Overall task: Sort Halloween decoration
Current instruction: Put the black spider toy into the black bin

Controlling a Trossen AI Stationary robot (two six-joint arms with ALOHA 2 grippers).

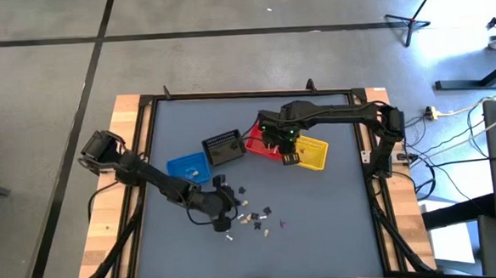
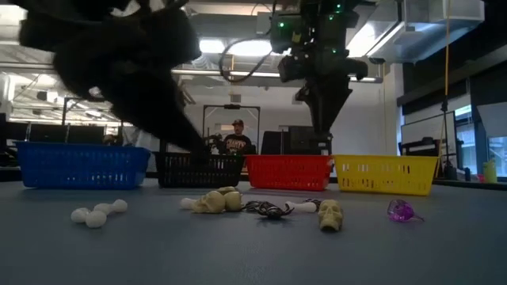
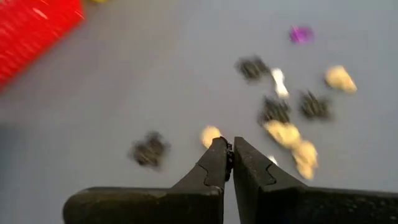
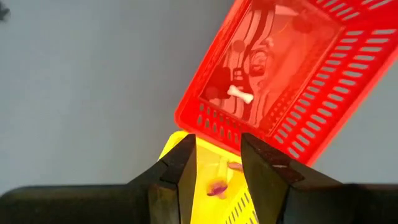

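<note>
Cream trinkets (image 1: 254,220) lie just beside my closed left gripper (image 1: 228,228), which holds a small black trinket; right gripper (image 1: 289,152), part-open, hangs over the yellow basket (image 1: 316,156).

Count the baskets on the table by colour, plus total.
blue basket: 1
black basket: 1
red basket: 1
yellow basket: 1
Total: 4 baskets, set side by side in a row across the table.
</note>
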